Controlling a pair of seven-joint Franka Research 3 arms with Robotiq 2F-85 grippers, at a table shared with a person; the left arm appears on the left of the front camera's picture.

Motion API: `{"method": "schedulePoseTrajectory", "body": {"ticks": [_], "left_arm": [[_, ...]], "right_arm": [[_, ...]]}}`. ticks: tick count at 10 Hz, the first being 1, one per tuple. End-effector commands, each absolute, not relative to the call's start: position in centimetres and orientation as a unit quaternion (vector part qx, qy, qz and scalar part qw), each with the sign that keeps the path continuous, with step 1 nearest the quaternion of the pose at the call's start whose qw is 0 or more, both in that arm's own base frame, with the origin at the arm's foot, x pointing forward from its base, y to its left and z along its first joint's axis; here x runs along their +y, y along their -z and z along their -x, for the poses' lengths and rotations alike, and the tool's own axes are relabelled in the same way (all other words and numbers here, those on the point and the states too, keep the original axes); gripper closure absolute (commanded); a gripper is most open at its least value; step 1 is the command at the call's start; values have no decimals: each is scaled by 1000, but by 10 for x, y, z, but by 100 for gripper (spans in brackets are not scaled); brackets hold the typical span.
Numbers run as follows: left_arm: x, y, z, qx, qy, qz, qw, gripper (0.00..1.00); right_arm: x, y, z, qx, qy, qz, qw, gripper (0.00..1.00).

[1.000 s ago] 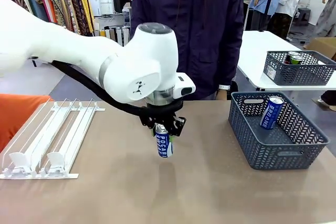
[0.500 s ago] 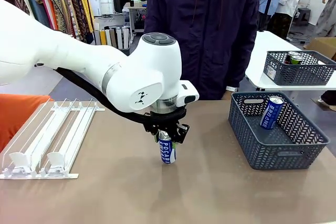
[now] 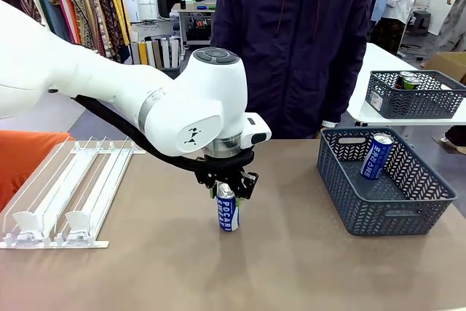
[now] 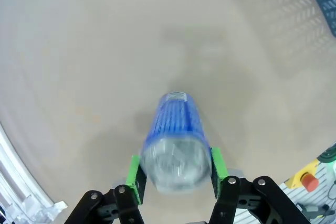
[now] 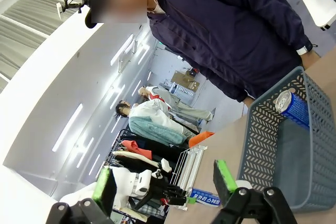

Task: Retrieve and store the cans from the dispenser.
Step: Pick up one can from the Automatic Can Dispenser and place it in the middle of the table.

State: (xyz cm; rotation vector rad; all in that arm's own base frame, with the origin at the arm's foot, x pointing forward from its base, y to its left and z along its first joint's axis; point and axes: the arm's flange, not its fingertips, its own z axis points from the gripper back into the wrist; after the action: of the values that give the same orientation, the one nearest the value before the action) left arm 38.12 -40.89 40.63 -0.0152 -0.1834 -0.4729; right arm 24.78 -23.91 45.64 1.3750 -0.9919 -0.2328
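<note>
A: Cans are the story, and this blue can [image 3: 228, 214] stands upright mid-tabletop [image 3: 291, 267], base apparently touching the surface, with the left gripper [image 3: 227, 189] on its top end.

B: Jaws letting go of it, I'd say. From the left wrist view the green pads [image 4: 135, 178] sit on both sides of the blue can [image 4: 176, 140], just under the silver top.

A: And the dispenser [image 3: 65, 194]? Sitting off at the robot's left, lanes looking bare (pusher tabs at the near end).

B: Right, while the grey basket [image 3: 378, 213] at the robot's right already holds a second blue can [image 3: 376, 156], leaning against the far wall.

A: So the job in hand, as I read it, is leaving this one on the tabletop.

B: Do it well: open the jaws, leave the can standing on the tabletop, then draw the empty gripper away.

A: Right gripper [image 5: 165, 184]?

B: Jaws apart, nothing between them, looking toward the basket and the person [image 3: 298, 41] standing across the tabletop.
</note>
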Motion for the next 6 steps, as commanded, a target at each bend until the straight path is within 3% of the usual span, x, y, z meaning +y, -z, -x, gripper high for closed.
{"method": "schedulePoseTrajectory", "body": {"ticks": [1, 3, 5, 6], "left_arm": [[-407, -414, -378, -104, 216, 9, 971, 0], [-399, -432, -371, -159, 200, 15, 967, 0], [-372, -484, -351, -213, 174, 56, 960, 0], [-354, -510, -341, -211, 167, 93, 959, 0]], "right_arm": [[-238, -462, -250, -443, 109, -612, 646, 0], [-238, -462, -250, -443, 109, -612, 646, 0], [-238, -462, -250, -443, 109, -612, 646, 0], [-238, -462, -250, -443, 109, -612, 646, 0]]}}
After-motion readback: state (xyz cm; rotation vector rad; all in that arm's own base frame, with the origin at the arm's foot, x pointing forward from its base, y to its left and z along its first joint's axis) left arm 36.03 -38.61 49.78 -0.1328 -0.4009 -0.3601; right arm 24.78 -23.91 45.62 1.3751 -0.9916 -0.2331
